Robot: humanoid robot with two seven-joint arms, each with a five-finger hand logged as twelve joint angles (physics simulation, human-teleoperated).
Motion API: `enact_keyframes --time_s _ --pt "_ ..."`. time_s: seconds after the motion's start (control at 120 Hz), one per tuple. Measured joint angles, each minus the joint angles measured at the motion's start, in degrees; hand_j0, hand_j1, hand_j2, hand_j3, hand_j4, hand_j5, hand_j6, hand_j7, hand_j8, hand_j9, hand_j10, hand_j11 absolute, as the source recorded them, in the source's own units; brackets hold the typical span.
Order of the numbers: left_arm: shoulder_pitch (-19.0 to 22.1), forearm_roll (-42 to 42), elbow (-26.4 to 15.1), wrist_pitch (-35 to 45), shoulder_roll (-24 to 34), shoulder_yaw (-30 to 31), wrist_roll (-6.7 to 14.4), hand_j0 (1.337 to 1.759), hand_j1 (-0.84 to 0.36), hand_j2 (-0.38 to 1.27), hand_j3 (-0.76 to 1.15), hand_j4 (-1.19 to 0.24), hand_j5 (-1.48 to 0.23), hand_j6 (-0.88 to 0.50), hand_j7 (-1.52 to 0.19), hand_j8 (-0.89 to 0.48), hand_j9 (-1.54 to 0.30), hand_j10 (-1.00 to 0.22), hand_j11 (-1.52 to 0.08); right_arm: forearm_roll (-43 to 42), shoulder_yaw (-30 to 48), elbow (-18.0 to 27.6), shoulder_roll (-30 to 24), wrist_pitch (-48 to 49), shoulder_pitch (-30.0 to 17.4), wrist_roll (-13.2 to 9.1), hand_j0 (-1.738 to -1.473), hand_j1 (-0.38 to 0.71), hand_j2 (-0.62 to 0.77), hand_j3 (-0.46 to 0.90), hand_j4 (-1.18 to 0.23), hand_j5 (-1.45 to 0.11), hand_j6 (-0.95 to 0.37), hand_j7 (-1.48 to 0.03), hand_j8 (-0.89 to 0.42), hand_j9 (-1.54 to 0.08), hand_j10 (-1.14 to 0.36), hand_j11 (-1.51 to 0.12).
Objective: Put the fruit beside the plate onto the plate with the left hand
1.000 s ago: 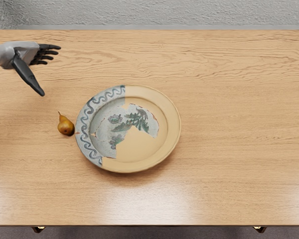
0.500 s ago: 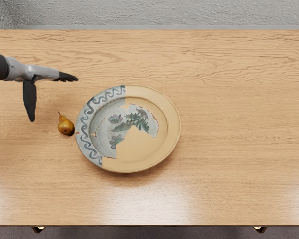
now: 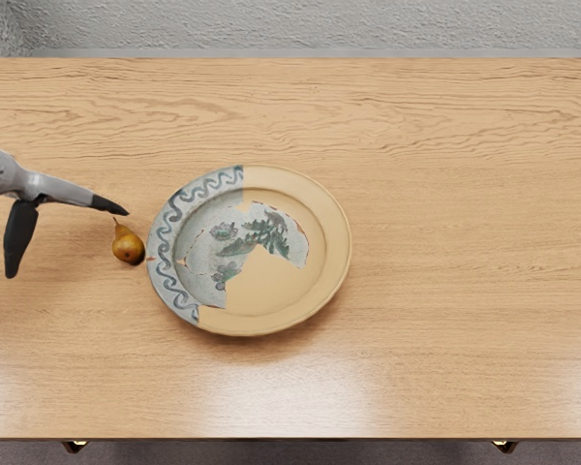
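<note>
Pear (image 3: 128, 246) lies just left of plate (image 3: 331, 208); left hand (image 3: 50, 191), fingers together, empty, hovers near its stem.

Text: none readable anywhere.
Plate (image 3: 331, 242): right of the fingers (image 3: 107, 205), painted waves and leaves only, no letters.
Counter (image 3: 465, 145): plain wood grain, no marks.

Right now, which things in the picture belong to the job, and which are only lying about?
Belong to the job: pear; plate; left hand, open, close to the pear.
Only background: wooden table; grey wall behind it.
</note>
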Motion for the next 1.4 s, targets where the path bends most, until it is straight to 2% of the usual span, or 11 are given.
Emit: enact_keyframes --time_s 0.442,0.542,0.842,1.05,1.4 --pt "-2.62 2.05 -0.08 5.75 -0.57 2.73 -0.38 1.658 0.35 0.00 0.00 0.00 0.00 -0.01 0.00 0.00 0.00 0.00 0.00 0.00 0.00 0.00 0.00 0.03 0.00 0.00 -1.658 -0.32 0.00 0.00 -0.02 -0.03 -0.02 -0.03 -0.02 -0.03 -0.02 -0.03" --pt "-6.77 2.04 -1.53 11.20 -0.96 8.20 -0.38 1.658 0.35 0.00 0.00 0.00 0.00 0.00 0.00 0.00 0.00 0.00 0.00 0.00 0.01 0.00 0.00 0.01 0.00 0.01 -1.658 -0.32 0.00 0.00 -0.02 -0.03 -0.02 -0.03 -0.02 -0.03 -0.02 -0.03" --pt "-11.15 2.07 -4.89 23.46 -1.96 19.44 -0.38 1.658 0.35 0.00 0.00 0.00 0.00 0.00 0.00 0.00 0.00 0.00 0.00 0.00 0.00 0.00 0.00 0.01 0.00 0.00 -1.658 -0.32 0.00 0.00 -0.02 -0.03 -0.02 -0.03 -0.02 -0.03 -0.02 -0.03" --pt "-12.64 1.70 -7.07 26.23 -2.05 22.87 -0.38 1.658 0.35 0.00 0.00 -0.01 0.00 -0.01 0.00 -0.01 0.00 0.00 0.00 0.00 0.01 0.00 0.00 0.02 0.00 0.00 -1.658 -0.32 0.00 0.00 -0.02 -0.03 -0.02 -0.03 -0.02 -0.03 -0.02 -0.03" --pt "-13.36 0.61 -8.74 29.04 -3.19 24.99 -0.22 1.658 0.16 0.03 0.00 -0.16 -0.21 -0.16 -0.21 -0.16 -0.21 -0.16 -0.21 0.00 0.00 0.00 0.00 0.00 0.00 0.00 -1.658 -0.32 0.00 0.00 -0.02 -0.03 -0.02 -0.03 -0.02 -0.03 -0.02 -0.03"
